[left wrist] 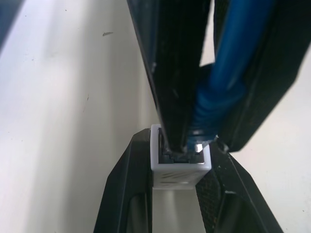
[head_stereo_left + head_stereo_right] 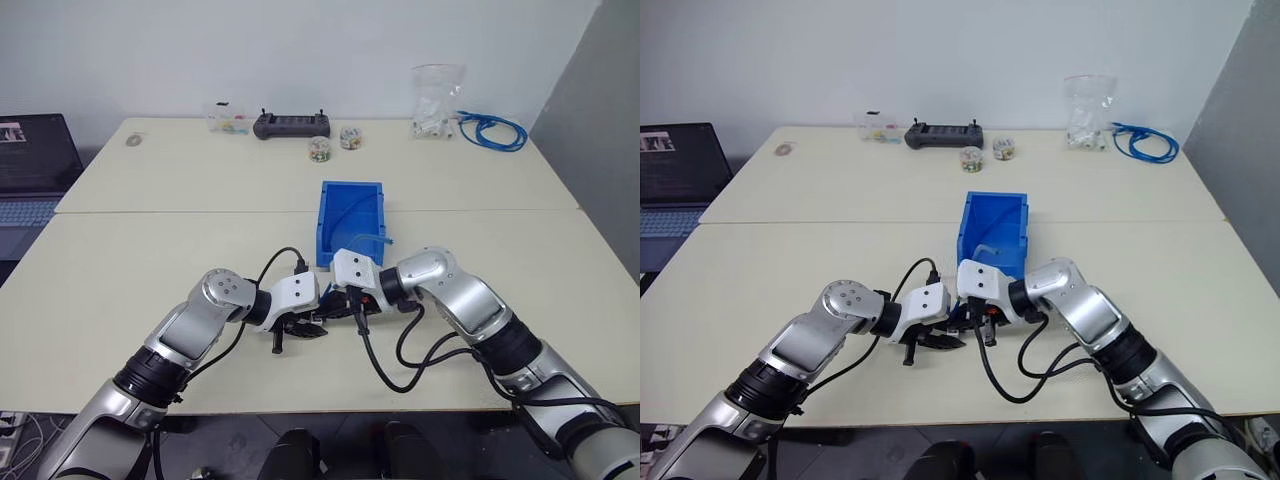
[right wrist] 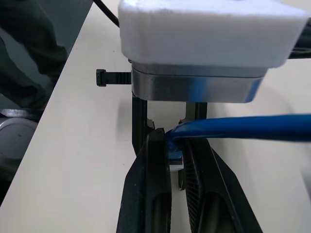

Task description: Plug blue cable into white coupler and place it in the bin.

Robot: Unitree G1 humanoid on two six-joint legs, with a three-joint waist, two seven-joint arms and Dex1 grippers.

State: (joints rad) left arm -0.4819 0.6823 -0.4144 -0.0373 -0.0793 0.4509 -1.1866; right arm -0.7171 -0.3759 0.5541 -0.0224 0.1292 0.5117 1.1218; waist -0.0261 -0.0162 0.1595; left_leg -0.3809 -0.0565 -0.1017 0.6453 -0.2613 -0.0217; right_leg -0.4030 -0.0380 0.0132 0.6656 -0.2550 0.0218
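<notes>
In the left wrist view my left gripper is shut on the white coupler, its dark socket facing up toward the wrist camera. My right gripper is shut on the blue cable just behind its plug. The plug end sits at the coupler's socket mouth; how deep it sits I cannot tell. In the head views both grippers meet tip to tip above the near table, just in front of the blue bin. The cable trails back toward the bin's front lip.
A coiled bundle of blue cable and a clear plastic bag lie at the far right. A black controller, two small round containers and a clear box stand along the back. A laptop sits far left.
</notes>
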